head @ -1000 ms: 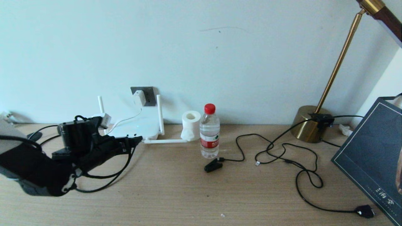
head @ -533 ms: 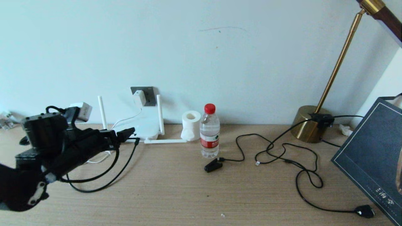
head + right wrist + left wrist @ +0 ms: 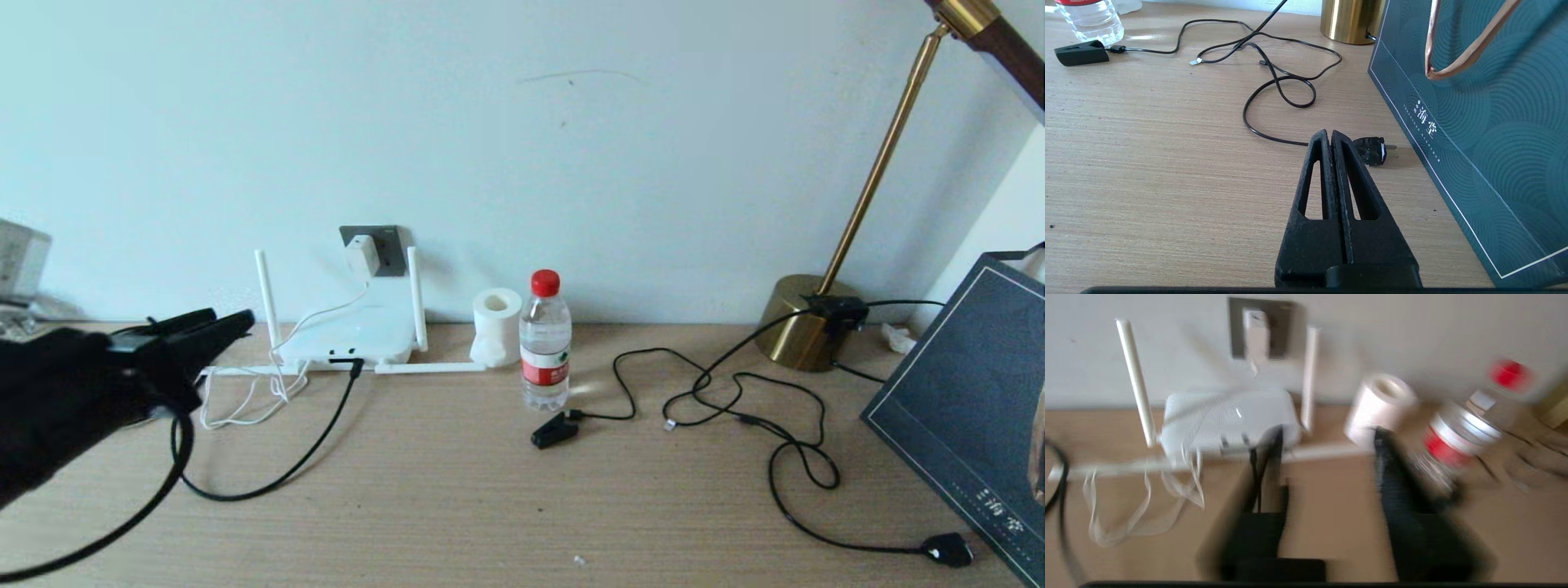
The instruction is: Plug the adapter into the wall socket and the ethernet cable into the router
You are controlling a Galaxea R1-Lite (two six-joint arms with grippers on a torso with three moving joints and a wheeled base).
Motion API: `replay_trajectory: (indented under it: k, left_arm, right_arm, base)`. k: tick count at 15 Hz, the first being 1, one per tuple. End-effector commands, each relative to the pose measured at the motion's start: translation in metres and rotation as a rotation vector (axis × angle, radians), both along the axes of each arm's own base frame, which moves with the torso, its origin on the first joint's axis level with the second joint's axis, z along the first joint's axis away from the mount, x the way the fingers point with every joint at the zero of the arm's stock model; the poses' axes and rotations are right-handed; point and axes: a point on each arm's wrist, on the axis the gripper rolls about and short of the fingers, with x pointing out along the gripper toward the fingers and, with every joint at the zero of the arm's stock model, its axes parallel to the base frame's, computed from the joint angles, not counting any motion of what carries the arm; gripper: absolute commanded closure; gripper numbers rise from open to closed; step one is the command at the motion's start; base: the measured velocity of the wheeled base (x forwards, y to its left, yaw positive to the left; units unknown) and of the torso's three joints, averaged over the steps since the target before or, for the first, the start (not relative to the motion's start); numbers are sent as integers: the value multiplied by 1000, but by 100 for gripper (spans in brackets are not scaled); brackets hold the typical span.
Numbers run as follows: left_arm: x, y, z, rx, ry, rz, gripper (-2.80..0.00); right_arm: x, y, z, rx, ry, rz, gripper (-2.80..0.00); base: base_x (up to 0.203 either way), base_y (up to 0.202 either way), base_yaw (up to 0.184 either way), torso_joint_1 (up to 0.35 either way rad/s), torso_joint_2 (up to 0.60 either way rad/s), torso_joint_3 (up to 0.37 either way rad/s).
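Note:
The white adapter (image 3: 362, 254) sits in the dark grey wall socket (image 3: 393, 243), its thin white cord running down to the router (image 3: 359, 335). The black ethernet cable (image 3: 318, 445) ends at the router's front edge and loops over the table toward my left arm. My left gripper (image 3: 224, 320) hovers left of the router, well clear of it. In the left wrist view its fingers (image 3: 1387, 469) stand apart with only bare table between them, open (image 3: 1327, 437). My right gripper (image 3: 1329, 132) is shut and empty, low over the table beside a black plug (image 3: 1372, 150).
A tissue roll (image 3: 496, 327) and a water bottle (image 3: 544, 343) stand right of the router. Loose black cords (image 3: 784, 441) with a clip-like plug (image 3: 553, 430) lie mid-table. A brass lamp base (image 3: 804, 322) and a dark bag (image 3: 971, 392) fill the right side.
My left arm has drawn back to the left, away from the router's front edge. The ethernet cable's end has stayed at the router. The right arm has not moved.

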Motion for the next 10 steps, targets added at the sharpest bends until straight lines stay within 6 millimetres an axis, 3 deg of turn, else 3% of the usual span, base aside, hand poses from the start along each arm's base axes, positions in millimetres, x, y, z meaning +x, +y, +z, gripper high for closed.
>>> replay_trajectory:
  k: [1, 4, 6, 7, 10]
  left_arm:
    - [-77, 5, -11, 3, 29, -23, 0]
    - [-121, 9, -92, 31, 269, -35, 0]
    - [-139, 12, -132, 61, 372, -31, 0]
    - [-144, 13, -142, 75, 439, -10, 0]
    - [-149, 16, -142, 130, 565, 102, 0]
  right_arm:
    - [0, 0, 0, -1, 1, 0, 0]
    - [0, 0, 0, -1, 0, 0, 0]
    - [0, 0, 0, -1, -1, 0, 0]
    - [0, 0, 0, -1, -1, 2, 0]
    - [0, 0, 0, 1, 1, 0, 0]
  base:
    - [0, 0, 0, 0, 0, 0]
    - [0, 0, 0, 0, 0, 0]
    - [0, 0, 0, 0, 0, 0]
    - [0, 0, 0, 0, 0, 0]
    - [0, 0, 0, 0, 0, 0]
